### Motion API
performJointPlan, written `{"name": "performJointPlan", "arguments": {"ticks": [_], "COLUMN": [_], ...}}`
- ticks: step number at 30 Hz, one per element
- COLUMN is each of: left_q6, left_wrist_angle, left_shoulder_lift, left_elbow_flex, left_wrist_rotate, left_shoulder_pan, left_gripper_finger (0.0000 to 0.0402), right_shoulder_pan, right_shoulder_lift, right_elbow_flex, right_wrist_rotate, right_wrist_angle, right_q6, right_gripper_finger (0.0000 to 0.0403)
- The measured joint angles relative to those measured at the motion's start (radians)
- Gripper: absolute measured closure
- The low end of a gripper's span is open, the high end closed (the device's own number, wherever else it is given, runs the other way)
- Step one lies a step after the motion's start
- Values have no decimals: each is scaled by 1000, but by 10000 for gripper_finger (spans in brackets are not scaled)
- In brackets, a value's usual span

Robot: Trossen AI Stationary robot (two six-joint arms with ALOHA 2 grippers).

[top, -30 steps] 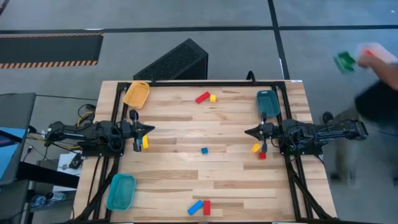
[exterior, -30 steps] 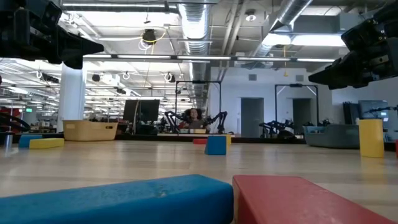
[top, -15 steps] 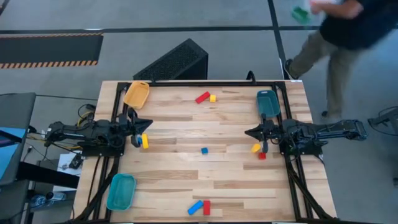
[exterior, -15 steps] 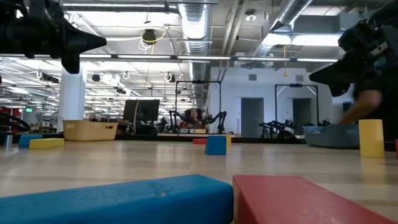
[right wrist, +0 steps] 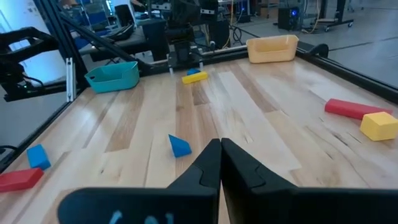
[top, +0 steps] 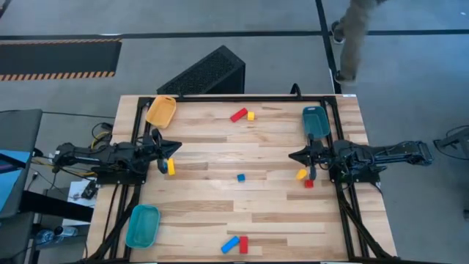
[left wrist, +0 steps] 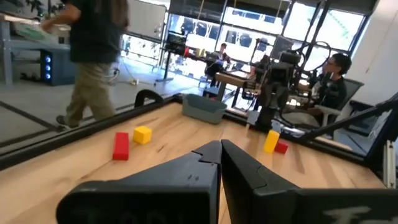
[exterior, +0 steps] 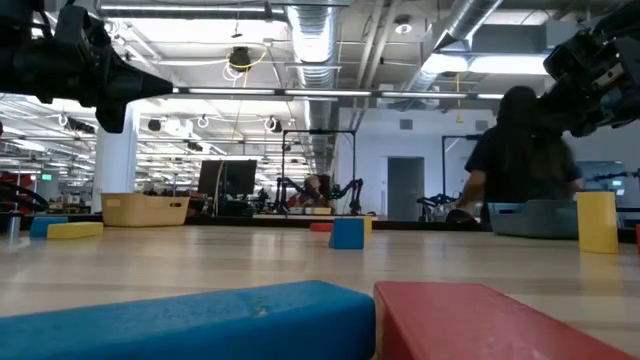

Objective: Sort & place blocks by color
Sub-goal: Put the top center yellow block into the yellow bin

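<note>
Left gripper (top: 174, 149) has swung toward 12 o'clock off the yellow bar (top: 171, 167), fingers pinched together, empty. Right gripper (top: 294, 155) unchanged at 3 o'clock, also pinched empty; blocks unmoved, blue cube (top: 240, 177) mid-table.

The middle of the table (top: 220, 198) lies open, with only a small blue cube (top: 240, 177) on it. A yellow bar (top: 171, 167) sits just ahead of the left gripper (top: 174, 148) (fingertips together), a yellow block (top: 301, 174) and red cube (top: 308, 183) beside the right gripper (top: 292, 155).
</note>
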Motion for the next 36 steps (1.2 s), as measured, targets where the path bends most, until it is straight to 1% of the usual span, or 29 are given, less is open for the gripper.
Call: {"name": "performJointPlan", "arguments": {"ticks": [5,7,10,12,15,19,22,24,26,30,33,36], "left_q6": [1,-6,-27,-36,-45,-33,-17,-2,20,26,49,96], "left_wrist_angle": [2,16,25,25,28,44,87,111,136,194,269,369], "left_shoulder_lift": [45,69,107,130,153,171,182,193,210,266,331,419], "left_elbow_flex": [0,-5,-5,-5,-6,-6,-6,-6,-6,-6,-7,-6], "left_wrist_rotate": [-1,-5,-13,-41,-104,-162,-231,-277,-299,-285,-232,-179], "left_shoulder_pan": [0,0,0,-1,0,3,3,4,11,57,108,174], "left_gripper_finger": [401,401,401,401,401,401,396,384,366,321,289,267], "right_shoulder_pan": [-1,-1,-3,-11,-35,-79,-111,-132,-157,-210,-256,-294], "right_shoulder_lift": [0,0,0,0,0,0,6,17,31,81,131,191], "right_elbow_flex": [0,1,1,1,1,1,1,1,1,1,2,2], "right_wrist_rotate": [28,29,44,88,157,164,164,163,163,163,162,157], "right_wrist_angle": [35,67,107,137,138,120,122,122,135,172,209,243], "right_q6": [116,93,7,-25,-20,20,34,34,35,41,52,59], "right_gripper_finger": [370,370,370,370,369,356,336,320,301,256,222,194]}}
